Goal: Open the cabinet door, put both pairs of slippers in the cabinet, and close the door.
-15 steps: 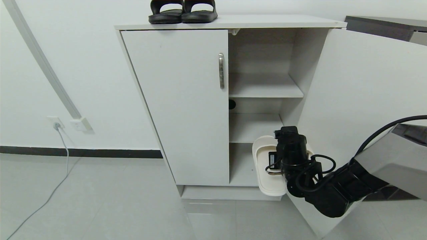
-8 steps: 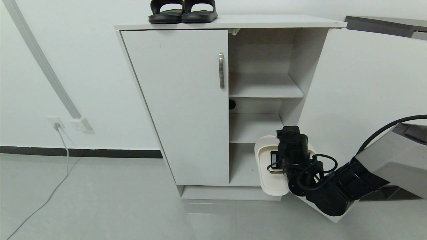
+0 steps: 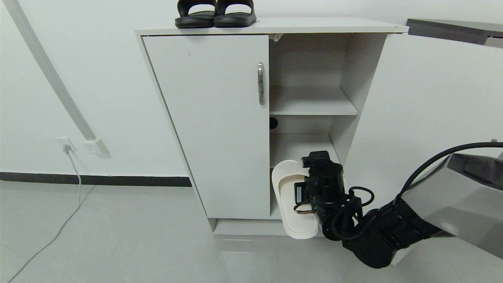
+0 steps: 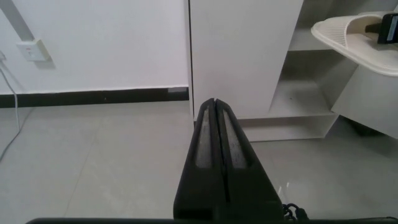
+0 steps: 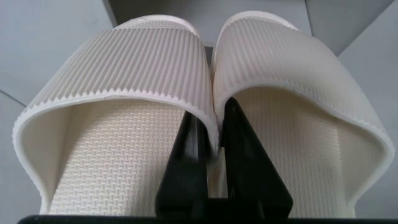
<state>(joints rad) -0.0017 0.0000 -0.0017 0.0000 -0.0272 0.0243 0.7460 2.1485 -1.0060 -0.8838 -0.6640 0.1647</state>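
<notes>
Head view. Even, diffuse room light falls bright on the wall [image 3: 98, 78] and the cabinet [image 3: 212, 125] front, and the shadows are soft. The shelves [image 3: 310, 100] inside sit in grey shade. The glossy floor [image 3: 251, 255] mirrors the cabinet's base as a pale streak. Vertical edges lean outward toward the frame's sides. Right wrist view. My right end effector [image 5: 213, 124] reads as a dark silhouette between the evenly lit white slippers [image 5: 124, 112].

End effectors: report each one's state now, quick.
Left end effector: closed, empty.
Right end effector: closed on the white slippers, pinching both inner strap edges together.
</notes>
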